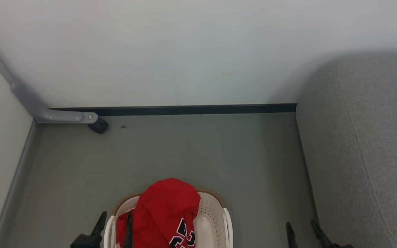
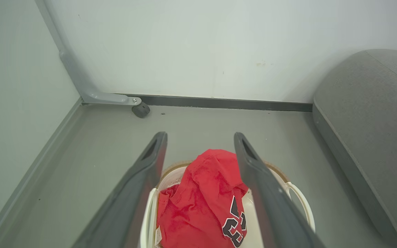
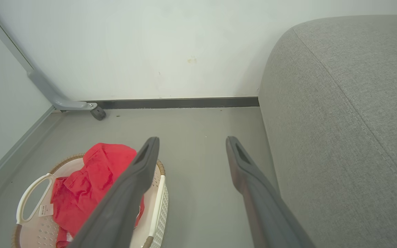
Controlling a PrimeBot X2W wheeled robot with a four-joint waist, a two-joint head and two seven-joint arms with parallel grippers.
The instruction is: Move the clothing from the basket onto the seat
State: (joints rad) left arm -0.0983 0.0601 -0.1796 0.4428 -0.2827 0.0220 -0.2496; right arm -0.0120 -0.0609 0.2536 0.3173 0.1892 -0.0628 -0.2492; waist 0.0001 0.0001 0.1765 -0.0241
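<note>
Red clothing (image 1: 165, 213) is lying heaped in the basket (image 1: 215, 215), on the floor (image 1: 184, 148) beside the seat (image 1: 364, 155). Left tool (image 2: 200, 136) and right tool (image 3: 190, 138) are hanging wide open, empty (soft, light fabric, probably; pinch the raised fold).

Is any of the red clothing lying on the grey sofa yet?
No, the red clothing sits heaped in the basket on the floor, and the visible part of the grey sofa carries nothing.
</note>
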